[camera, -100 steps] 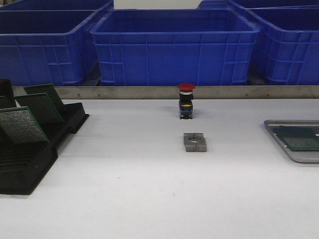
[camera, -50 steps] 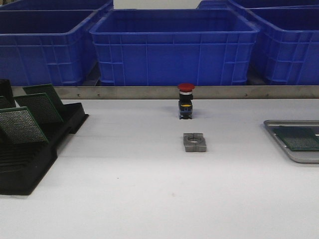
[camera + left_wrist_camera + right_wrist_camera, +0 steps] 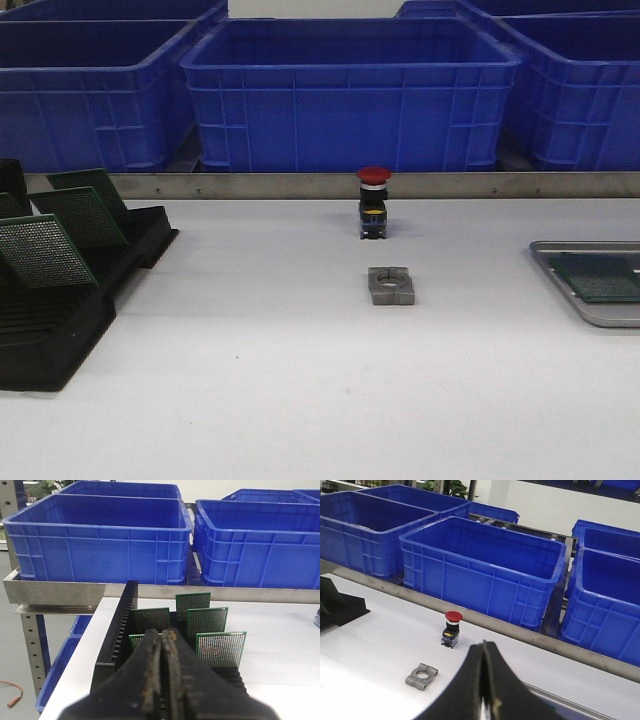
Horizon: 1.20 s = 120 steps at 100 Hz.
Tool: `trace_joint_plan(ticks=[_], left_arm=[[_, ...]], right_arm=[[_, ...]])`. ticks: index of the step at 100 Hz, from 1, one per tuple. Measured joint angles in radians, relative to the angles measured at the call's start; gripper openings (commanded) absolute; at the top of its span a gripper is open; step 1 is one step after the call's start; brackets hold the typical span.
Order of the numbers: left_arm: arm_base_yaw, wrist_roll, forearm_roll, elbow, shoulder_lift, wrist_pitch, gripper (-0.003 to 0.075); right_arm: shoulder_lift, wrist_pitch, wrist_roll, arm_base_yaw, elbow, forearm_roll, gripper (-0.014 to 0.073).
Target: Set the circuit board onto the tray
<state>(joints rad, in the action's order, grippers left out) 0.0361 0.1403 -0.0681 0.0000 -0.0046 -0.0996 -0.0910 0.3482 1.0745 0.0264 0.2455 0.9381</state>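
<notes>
The silver-grey tray (image 3: 588, 312) lies at the table's right edge with one green circuit board (image 3: 596, 278) flat on it. Several more green circuit boards (image 3: 45, 250) stand in the black slotted rack (image 3: 60, 340) at the left. Neither gripper shows in the front view. In the left wrist view my left gripper (image 3: 165, 632) is shut and empty, just in front of the rack (image 3: 117, 635) and its upright boards (image 3: 221, 649). In the right wrist view my right gripper (image 3: 484, 645) is shut and empty, with the tray's rim (image 3: 555, 700) beside it.
A red-capped push button (image 3: 373, 202) and a grey metal clamp block (image 3: 390, 285) stand mid-table. Large blue bins (image 3: 350, 95) line a metal shelf rail (image 3: 330, 185) behind the table. The table's left edge drops off beside the rack (image 3: 75, 680).
</notes>
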Motion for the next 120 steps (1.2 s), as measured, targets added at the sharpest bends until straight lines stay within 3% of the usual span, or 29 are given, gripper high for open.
trace_joint_plan(ticks=[86, 98, 110, 120], left_arm=[[0.0, 0.0, 0.004, 0.0, 0.0, -0.007, -0.002], [0.0, 0.0, 0.004, 0.0, 0.0, -0.007, -0.002], [0.0, 0.0, 0.004, 0.0, 0.0, -0.007, -0.002], [0.0, 0.0, 0.004, 0.0, 0.0, -0.007, -0.002]], right_arm=[[0.0, 0.001, 0.0, 0.0, 0.0, 0.0, -0.0061], [0.0, -0.06, -0.002, 0.0, -0.028, 0.001, -0.0061], [0.0, -0.167, -0.118, 0.0, -0.078, -0.07, -0.0061], [0.002, -0.237, -0.374, 0.0, -0.115, -0.29, -0.0061]])
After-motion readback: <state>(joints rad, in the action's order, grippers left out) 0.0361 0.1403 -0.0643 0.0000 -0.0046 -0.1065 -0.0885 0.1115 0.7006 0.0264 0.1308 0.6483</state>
